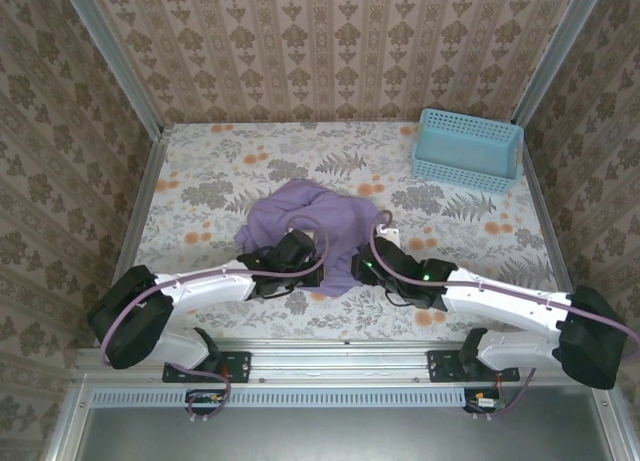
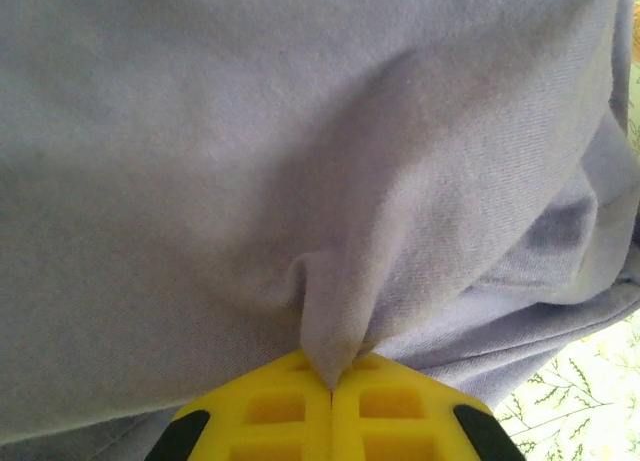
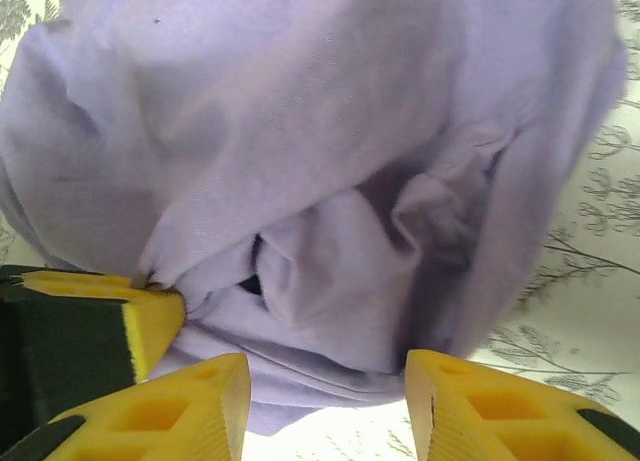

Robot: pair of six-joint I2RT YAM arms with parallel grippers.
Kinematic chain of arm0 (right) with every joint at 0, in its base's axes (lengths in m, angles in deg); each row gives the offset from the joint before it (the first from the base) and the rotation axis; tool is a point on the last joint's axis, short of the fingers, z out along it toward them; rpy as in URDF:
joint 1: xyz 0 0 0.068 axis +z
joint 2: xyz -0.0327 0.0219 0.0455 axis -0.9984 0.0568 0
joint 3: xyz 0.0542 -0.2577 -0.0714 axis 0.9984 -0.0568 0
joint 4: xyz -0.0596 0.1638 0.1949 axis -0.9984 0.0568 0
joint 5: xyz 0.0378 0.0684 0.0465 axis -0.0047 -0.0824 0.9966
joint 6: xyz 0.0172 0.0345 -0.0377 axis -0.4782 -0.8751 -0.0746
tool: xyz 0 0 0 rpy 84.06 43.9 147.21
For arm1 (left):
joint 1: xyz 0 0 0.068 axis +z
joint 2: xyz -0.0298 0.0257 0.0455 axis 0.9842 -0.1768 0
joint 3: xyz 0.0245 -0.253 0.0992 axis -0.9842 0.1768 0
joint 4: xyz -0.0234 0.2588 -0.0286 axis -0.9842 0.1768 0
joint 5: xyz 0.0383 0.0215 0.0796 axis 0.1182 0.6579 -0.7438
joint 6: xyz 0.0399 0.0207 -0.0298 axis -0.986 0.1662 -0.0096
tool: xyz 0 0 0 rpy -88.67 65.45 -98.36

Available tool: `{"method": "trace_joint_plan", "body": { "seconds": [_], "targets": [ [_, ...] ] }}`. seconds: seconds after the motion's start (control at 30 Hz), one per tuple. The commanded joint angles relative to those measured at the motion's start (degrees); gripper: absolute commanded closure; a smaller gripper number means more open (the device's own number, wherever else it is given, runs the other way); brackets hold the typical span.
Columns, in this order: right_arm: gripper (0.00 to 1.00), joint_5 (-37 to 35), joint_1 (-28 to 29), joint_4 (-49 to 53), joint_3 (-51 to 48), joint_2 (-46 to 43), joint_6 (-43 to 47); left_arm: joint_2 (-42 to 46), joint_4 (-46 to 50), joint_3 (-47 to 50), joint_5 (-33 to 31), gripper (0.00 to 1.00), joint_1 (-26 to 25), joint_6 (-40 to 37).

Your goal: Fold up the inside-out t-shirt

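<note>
The inside-out t-shirt (image 1: 318,217) lies bunched in a lavender heap at the middle of the floral table, no lettering showing. My left gripper (image 1: 300,249) reaches into its near left side. In the left wrist view this gripper (image 2: 332,377) is shut, its yellow jaws pinching a small peak of the t-shirt (image 2: 300,141). My right gripper (image 1: 364,266) sits at the heap's near right edge. In the right wrist view it (image 3: 328,386) stands open, the crumpled t-shirt (image 3: 300,131) just beyond its tips and a low hem drooping between them. The left gripper's fingers (image 3: 155,316) show there, clamped on the cloth.
A light blue basket (image 1: 470,121) stands at the back right of the table. Patterned walls with metal corner posts close in the back and sides. Both arm bases are bolted to a rail along the near edge.
</note>
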Motion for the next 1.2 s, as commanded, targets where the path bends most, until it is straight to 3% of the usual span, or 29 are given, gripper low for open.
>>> {"method": "trace_joint_plan", "body": {
  "seconds": [0.0,0.33,0.4,0.5,0.57,0.67,0.97,1.17],
  "targets": [
    [0.54,1.10,0.63,0.55,2.43,5.61,0.78,1.39,-1.21,0.57,-1.20,1.00,-0.56,-0.87],
    [0.57,0.03,0.63,0.78,8.27,18.52,-0.57,2.19,-0.85,0.62,-0.92,1.00,-1.24,-0.69],
    [0.60,0.22,0.63,-0.14,8.99,19.76,0.48,2.36,-1.45,0.74,-1.02,1.00,-1.40,-0.86],
    [0.78,-1.24,0.63,1.96,10.79,20.35,1.72,2.37,-1.36,0.92,-1.71,1.00,-1.39,-0.83],
    [0.90,-1.56,0.63,3.13,10.67,18.60,2.49,2.49,-0.96,1.11,-2.00,0.99,-1.13,-0.85],
    [1.00,0.15,0.63,2.57,7.77,13.22,4.52,1.95,-1.13,1.53,-2.09,0.98,-0.01,-1.56],
    [1.00,8.89,-2.14,-5.46,-9.95,-10.28,3.16,1.28,-2.95,3.71,0.82,0.97,5.76,-3.93],
    [1.00,9.65,-6.10,-9.46,-18.03,-14.41,-1.31,0.56,-4.25,2.43,3.26,0.97,4.30,-6.41]
  ]
}}
